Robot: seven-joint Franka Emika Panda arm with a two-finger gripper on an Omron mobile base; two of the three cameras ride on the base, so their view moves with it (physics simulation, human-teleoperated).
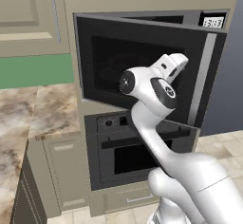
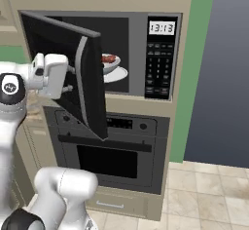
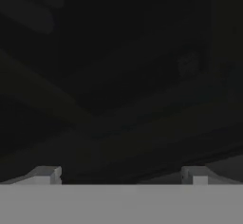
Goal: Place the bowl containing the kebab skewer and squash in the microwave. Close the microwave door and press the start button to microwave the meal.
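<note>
The microwave [image 2: 158,68] is built into the tall cabinet, with its clock and keypad on the right. The microwave door [image 1: 142,61] stands about half open, its long silver handle [image 1: 204,76] at the free edge. Inside the cavity a light bowl [image 2: 111,65] rests on a pale round disc, and the kebab skewer's reddish meat [image 2: 110,58] shows over its rim. The squash is hidden. My gripper [image 2: 72,79] is open, its fingertips [image 3: 47,173] spread wide right against the door's dark outer glass, with nothing between them.
A black oven [image 2: 109,151] with a horizontal handle sits directly below the microwave. A marble counter [image 1: 28,118] runs off to the left, with cabinets above it. Tiled floor lies to the right of the cabinet column.
</note>
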